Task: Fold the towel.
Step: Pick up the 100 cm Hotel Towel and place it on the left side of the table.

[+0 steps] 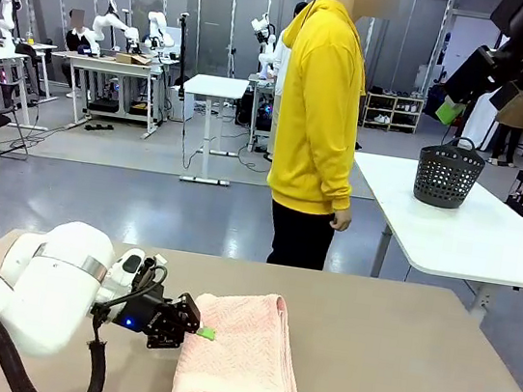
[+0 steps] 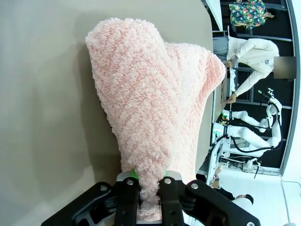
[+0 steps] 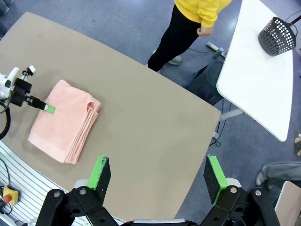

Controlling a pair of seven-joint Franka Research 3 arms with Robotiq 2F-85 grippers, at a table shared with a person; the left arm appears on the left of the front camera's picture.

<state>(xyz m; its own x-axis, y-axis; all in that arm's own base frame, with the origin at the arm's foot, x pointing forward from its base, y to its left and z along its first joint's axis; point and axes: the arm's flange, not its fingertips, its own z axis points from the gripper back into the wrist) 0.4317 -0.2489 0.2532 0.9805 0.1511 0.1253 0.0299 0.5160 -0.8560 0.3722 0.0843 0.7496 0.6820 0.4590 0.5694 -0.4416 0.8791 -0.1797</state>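
Note:
The pale pink towel (image 1: 241, 357) lies folded into a thick oblong on the tan table (image 1: 412, 373), toward its near left. My left gripper (image 1: 199, 332) comes in low from the left and is shut on the towel's left edge. In the left wrist view the two black fingers (image 2: 126, 195) pinch a bunch of the towel (image 2: 150, 103) between them. From above, the right wrist view shows the towel (image 3: 66, 125) with the left gripper (image 3: 47, 108) at its edge. My right gripper (image 3: 157, 174) hangs high over the table with its jaws wide apart and nothing between them; it also shows at the top right (image 1: 449, 110).
A person in a yellow hoodie (image 1: 317, 116) stands at the table's far side, arms down. A black basket (image 1: 448, 174) sits on a white table (image 1: 489, 238) behind to the right. The tan table's middle and right are bare.

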